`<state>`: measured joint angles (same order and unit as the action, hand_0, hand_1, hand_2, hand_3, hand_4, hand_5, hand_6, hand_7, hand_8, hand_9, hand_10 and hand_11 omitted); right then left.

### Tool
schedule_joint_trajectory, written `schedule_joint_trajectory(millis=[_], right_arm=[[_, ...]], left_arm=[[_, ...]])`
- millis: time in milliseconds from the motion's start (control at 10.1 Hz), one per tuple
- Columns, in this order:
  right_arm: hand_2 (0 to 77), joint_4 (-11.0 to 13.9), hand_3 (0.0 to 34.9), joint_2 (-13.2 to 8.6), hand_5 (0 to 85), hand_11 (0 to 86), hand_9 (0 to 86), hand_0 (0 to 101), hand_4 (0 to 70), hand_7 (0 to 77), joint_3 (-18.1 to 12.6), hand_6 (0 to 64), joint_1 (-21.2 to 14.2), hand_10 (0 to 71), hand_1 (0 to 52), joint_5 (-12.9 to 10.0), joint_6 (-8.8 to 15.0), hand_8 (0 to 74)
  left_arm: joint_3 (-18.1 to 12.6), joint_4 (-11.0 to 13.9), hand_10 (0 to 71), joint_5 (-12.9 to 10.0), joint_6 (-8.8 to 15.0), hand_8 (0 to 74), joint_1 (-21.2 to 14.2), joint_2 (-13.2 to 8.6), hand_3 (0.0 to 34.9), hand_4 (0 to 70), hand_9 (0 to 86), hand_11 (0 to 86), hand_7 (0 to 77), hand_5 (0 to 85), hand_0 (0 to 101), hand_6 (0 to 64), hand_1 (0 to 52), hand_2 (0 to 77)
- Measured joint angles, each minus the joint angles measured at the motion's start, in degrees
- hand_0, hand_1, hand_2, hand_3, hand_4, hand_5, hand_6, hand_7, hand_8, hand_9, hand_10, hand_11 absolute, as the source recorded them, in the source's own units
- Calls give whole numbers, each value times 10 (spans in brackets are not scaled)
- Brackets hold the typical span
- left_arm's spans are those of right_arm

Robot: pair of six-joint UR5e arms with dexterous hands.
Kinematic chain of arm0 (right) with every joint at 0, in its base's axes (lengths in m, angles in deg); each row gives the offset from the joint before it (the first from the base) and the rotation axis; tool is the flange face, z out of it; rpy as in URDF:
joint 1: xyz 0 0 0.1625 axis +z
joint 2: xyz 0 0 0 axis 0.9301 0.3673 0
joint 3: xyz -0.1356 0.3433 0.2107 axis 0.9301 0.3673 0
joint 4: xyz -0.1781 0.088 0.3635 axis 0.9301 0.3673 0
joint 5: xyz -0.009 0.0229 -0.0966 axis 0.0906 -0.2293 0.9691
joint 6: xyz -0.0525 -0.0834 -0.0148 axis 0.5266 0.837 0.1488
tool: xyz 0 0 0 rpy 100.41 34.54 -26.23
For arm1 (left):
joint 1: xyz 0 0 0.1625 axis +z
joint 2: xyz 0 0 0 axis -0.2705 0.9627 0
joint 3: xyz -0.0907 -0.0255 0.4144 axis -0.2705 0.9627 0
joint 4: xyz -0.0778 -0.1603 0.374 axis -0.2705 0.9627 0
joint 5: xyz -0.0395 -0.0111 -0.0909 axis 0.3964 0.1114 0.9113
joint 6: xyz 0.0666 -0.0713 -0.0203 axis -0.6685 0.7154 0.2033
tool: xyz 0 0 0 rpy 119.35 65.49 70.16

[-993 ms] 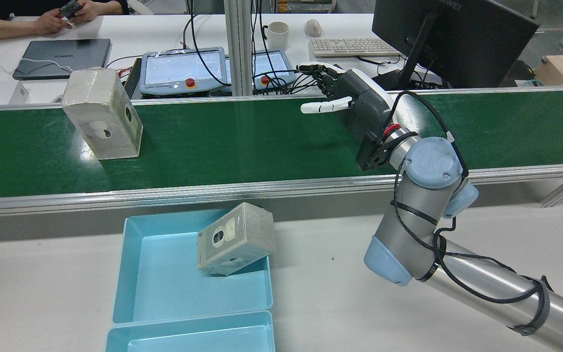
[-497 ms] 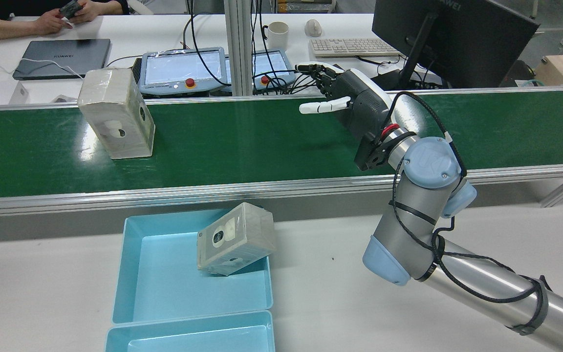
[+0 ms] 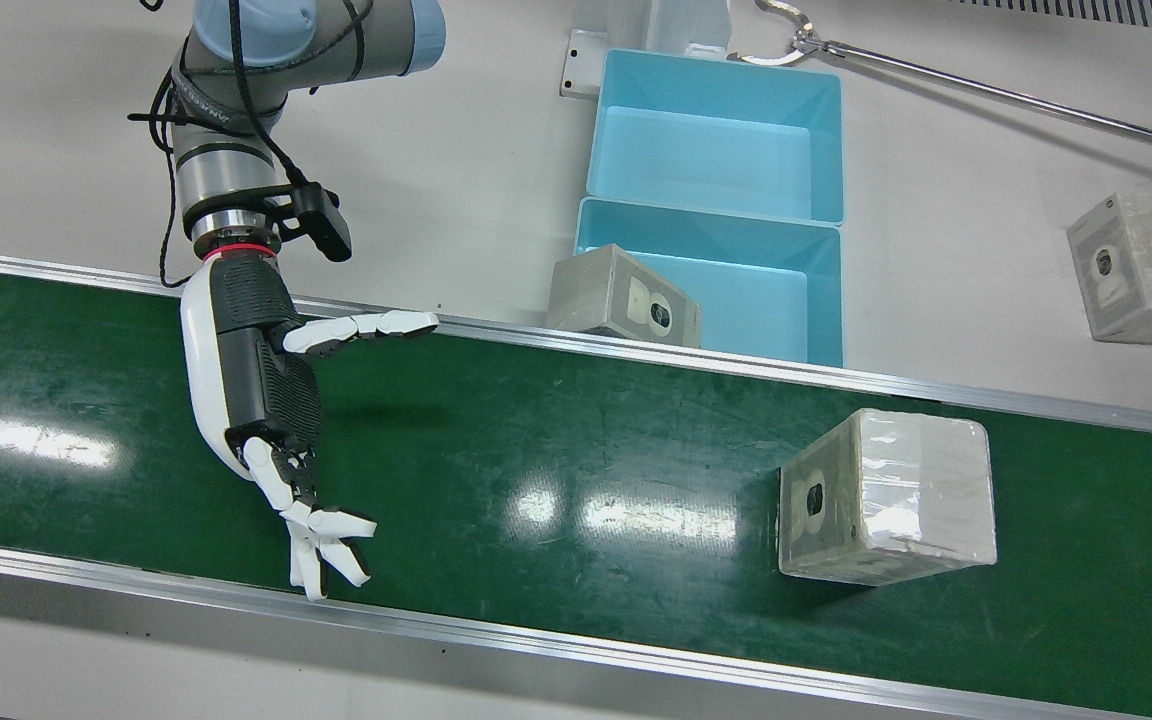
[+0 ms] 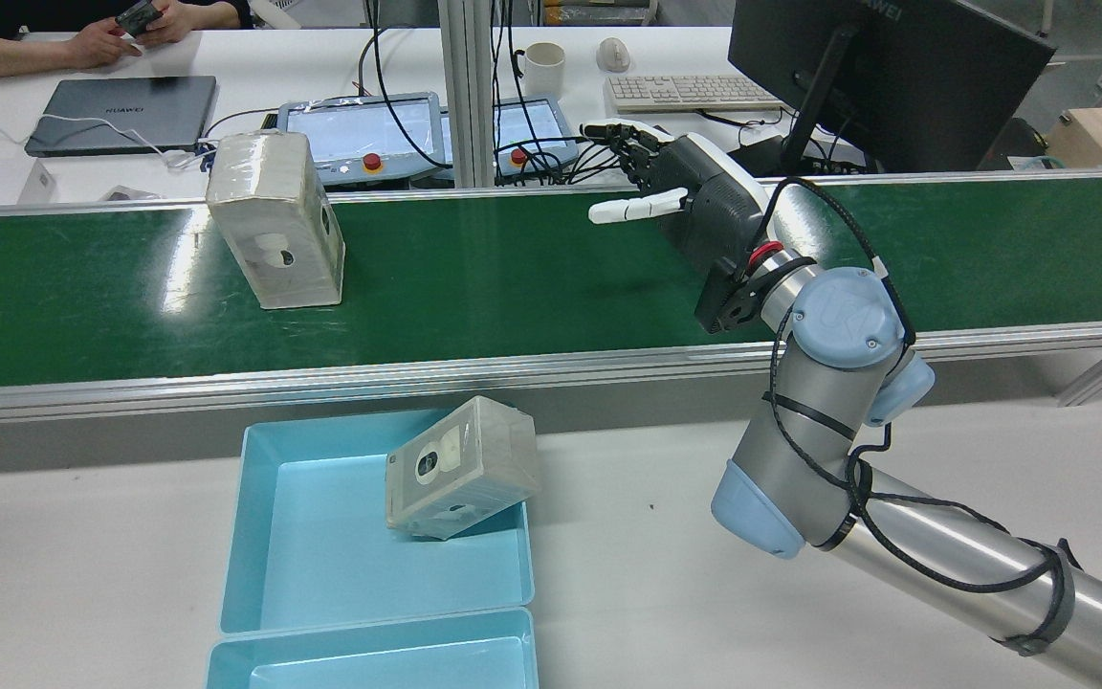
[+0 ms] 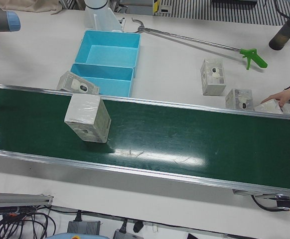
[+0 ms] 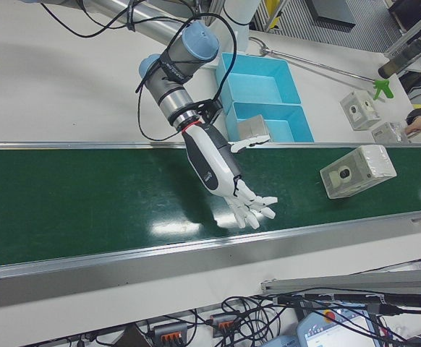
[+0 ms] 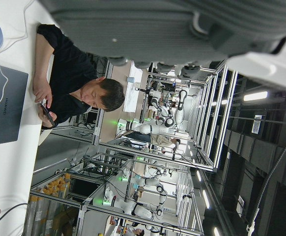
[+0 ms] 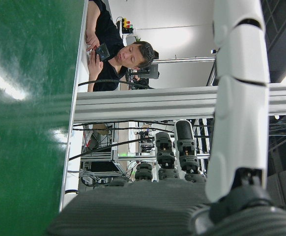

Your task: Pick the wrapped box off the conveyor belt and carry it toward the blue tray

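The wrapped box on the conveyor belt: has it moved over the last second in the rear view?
Yes. The wrapped box has travelled rightward along the conveyor belt, toward the open right hand, and now stands before the left teach pendant.

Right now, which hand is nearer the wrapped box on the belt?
Right. The right hand hangs open over the belt, a long gap from the box. The left hand appears in no outside view.

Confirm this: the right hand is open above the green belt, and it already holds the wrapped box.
Not right. The right hand is open above the conveyor belt but holds nothing; the wrapped box stands on the belt well apart from it, as the front view shows.
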<state>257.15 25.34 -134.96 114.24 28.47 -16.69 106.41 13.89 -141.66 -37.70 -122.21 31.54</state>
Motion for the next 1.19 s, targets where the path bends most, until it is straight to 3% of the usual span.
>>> schedule_joint_trajectory(millis=[1192], right_arm=[[120,0,0,0,267,5,49,480,104,71,0,71,0,0,153,0,-1,27]], left_arm=[[0,0,5,0,0,5,0,0,0,0,0,5,0,11,0,5,0,5]])
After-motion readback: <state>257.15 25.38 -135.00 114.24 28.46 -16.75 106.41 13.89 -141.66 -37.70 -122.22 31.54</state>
